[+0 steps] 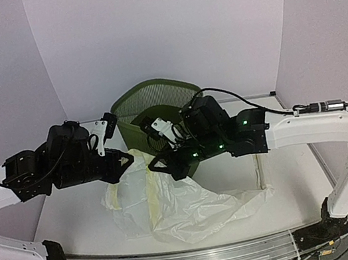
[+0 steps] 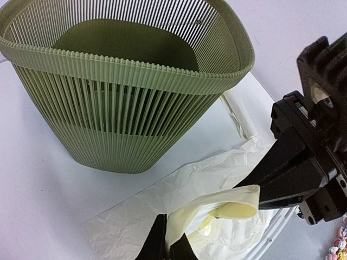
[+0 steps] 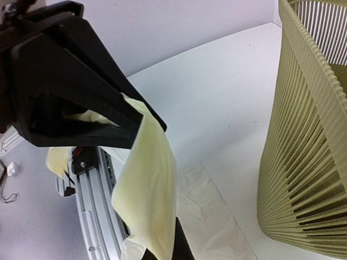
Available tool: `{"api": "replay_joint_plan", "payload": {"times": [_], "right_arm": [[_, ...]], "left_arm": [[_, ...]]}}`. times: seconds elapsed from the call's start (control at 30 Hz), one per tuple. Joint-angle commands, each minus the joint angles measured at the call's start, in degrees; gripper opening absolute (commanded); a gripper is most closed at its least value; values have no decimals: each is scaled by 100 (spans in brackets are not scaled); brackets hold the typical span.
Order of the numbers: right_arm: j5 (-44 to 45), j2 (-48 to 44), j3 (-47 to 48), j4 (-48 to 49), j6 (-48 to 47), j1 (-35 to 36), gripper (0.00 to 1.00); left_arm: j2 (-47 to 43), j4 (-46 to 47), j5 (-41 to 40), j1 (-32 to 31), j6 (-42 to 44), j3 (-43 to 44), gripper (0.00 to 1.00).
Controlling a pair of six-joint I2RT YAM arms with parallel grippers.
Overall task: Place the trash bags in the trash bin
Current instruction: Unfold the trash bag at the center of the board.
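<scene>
- I am watching the left claw (image 1: 128,159) clamping shut on a raised fold of the large, thin, translucent yellowish-white plastic film bag (image 1: 187,205). In its own wrist view its two black fingers (image 2: 158,239) are pinching the film at the bottom edge.
- The right claw (image 1: 155,165) is gripping the same bag, jaws pressed tight together, just beside the left claw. From the left wrist view I am seeing its black tips biting on a glossy yellowish fold.
- In the right wrist view a smooth yellowish strip of film is hanging from the left claw down to the right claw's own finger.
- Most of the bag is hanging from the two raised claws, its lower part lying crumpled on the white tabletop (image 1: 68,216) toward the near edge.
- The olive-green plastic wastebasket with fine slatted sides (image 1: 155,99) is standing upright on the tabletop behind the claws, its rounded-square rim facing up.
- The bag is hanging outside the wastebasket, in front of it.
</scene>
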Motion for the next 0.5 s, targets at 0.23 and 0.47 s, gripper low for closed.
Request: {"api": "replay_joint_plan", "payload": {"times": [0.23,0.47], "right_arm": [[-1772,-1030,-678,-277,503,-630,0],[-2648,-1263,-764,-526,345,-799,5]], "left_arm": [[-525,-638,-1055,121,-201,-52,0],[-263,-923,-1382,139,-270,181,0]]}}
